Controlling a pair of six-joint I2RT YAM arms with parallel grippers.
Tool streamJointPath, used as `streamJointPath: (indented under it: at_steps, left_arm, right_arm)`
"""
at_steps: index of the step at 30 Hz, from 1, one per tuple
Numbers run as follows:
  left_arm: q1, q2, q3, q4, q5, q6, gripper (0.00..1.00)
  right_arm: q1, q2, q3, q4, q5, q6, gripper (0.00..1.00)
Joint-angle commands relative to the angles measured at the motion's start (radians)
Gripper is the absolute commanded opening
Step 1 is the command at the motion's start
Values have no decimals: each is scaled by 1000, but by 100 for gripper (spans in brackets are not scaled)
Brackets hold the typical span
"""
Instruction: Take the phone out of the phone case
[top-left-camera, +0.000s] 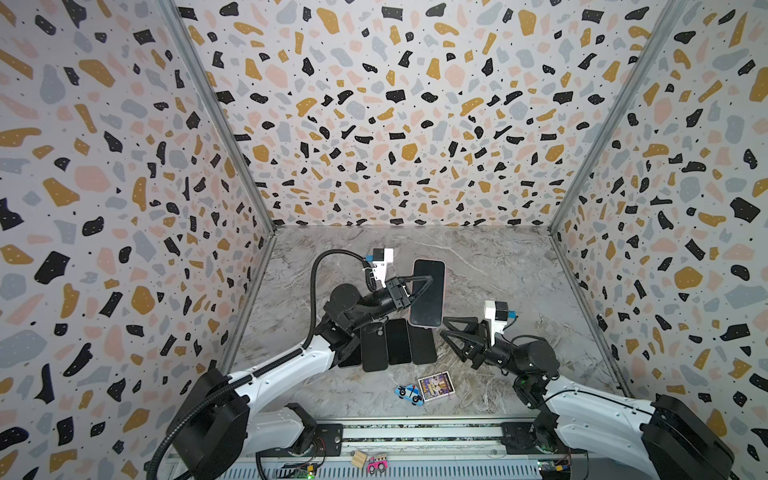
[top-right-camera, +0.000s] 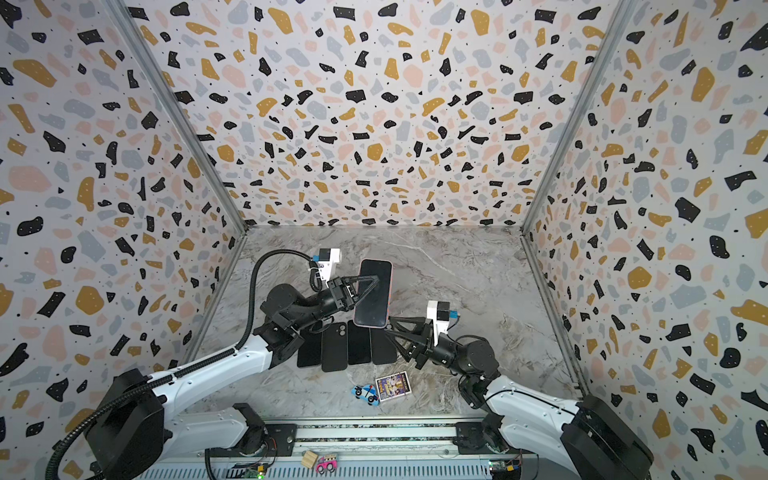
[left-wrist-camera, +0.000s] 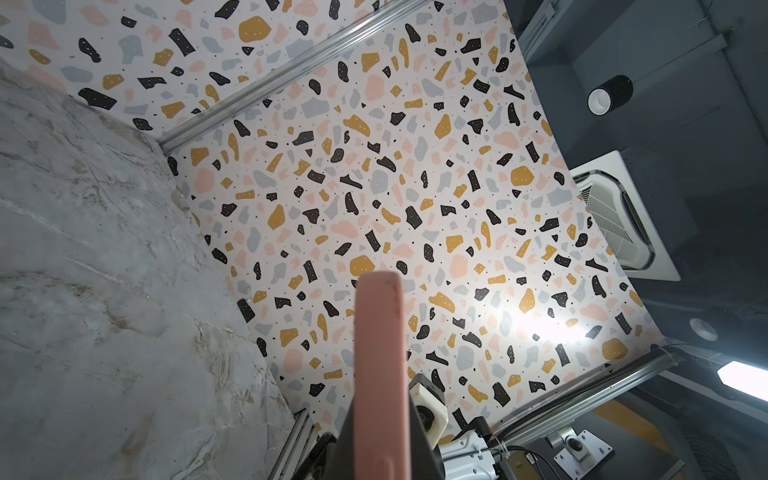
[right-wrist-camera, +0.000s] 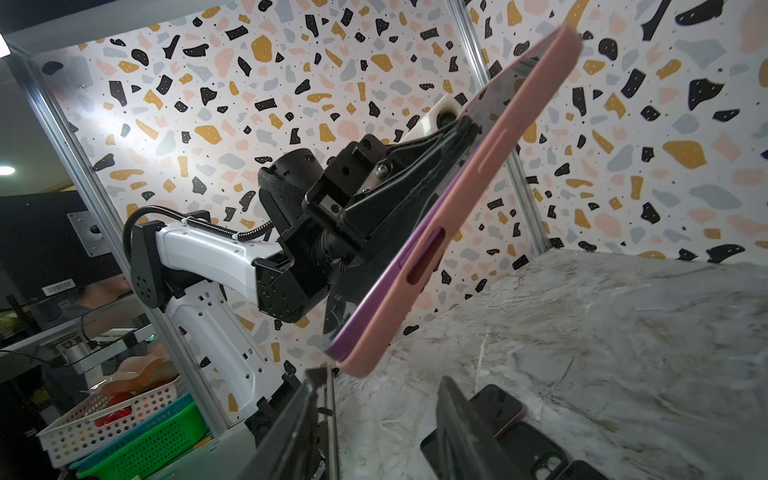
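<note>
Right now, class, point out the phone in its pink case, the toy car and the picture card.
phone in its pink case (top-left-camera: 430, 306): in a top view, on its dark screen.
toy car (top-left-camera: 409, 394): in a top view, on its body.
picture card (top-left-camera: 435, 386): in a top view, on its printed face.

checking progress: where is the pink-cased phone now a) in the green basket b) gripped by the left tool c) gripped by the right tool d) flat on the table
b: the left tool is shut on the pink-cased phone, holding it aloft; the right tool is open
</note>
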Motion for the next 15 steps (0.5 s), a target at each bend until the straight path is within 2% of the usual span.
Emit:
streamJointPath:
  at_steps: [1,15]
  left_arm:
    - [1,-25,10,101,-14,-16,0]
    - [1,-38,-1,104,-8,-5,0]
  right_arm:
    - [25,17,44,37,5,55,48]
    - [33,89,73,89,12,78,47]
